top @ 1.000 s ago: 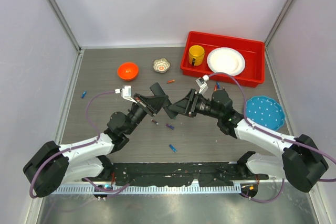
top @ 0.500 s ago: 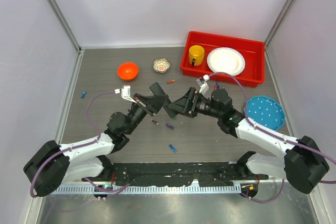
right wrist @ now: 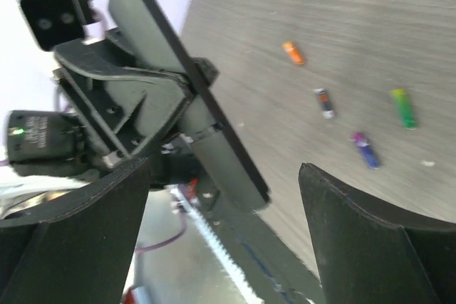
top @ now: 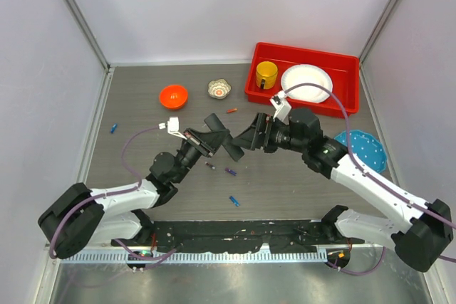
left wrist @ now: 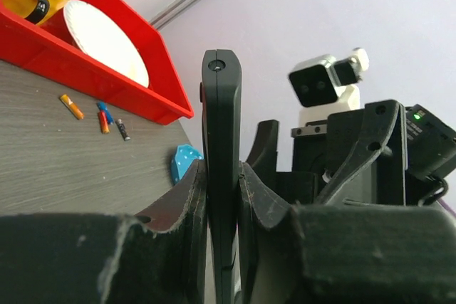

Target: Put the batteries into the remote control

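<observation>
Right claw [right wrist: 224, 169] has opened wide, seemingly clear of remote control [left wrist: 221, 105], left claw [left wrist: 221, 183] clamped on it

Yellow mug [top: 266, 74] and white plate [top: 306, 73] inside red tray [top: 306, 49], orange bowl [top: 173, 95], small patterned cup [top: 219, 89], blue dotted plate [top: 367, 149]

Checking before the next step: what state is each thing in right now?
left gripper: shut on the remote control
remote control: clamped, both ends sticking out
right gripper: open, empty
batteries: loose on the table
yellow mug: upright in the red bin
orange bowl: upright
</observation>
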`<state>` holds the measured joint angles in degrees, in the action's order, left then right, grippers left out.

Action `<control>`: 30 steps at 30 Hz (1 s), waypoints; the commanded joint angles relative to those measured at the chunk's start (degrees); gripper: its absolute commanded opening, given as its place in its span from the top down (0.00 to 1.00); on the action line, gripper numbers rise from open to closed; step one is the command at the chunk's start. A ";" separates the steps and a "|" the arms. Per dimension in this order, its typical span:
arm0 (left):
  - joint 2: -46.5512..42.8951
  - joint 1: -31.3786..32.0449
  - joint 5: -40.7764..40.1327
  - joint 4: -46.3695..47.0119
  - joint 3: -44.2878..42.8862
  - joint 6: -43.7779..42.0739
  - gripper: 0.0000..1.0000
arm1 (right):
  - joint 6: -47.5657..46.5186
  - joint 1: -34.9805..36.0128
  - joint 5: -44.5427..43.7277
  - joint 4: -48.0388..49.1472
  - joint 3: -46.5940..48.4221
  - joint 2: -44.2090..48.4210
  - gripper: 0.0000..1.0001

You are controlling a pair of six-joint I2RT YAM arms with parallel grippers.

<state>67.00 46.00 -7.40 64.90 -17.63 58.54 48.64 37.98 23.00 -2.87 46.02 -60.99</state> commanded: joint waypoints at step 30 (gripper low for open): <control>23.44 -3.81 16.01 17.36 -6.19 22.32 1.00 | -24.83 20.29 -37.59 -41.51 21.66 -7.65 0.16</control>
<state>90.39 42.46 7.62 72.31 -22.06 80.58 22.59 56.80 -11.62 -45.54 67.75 -68.40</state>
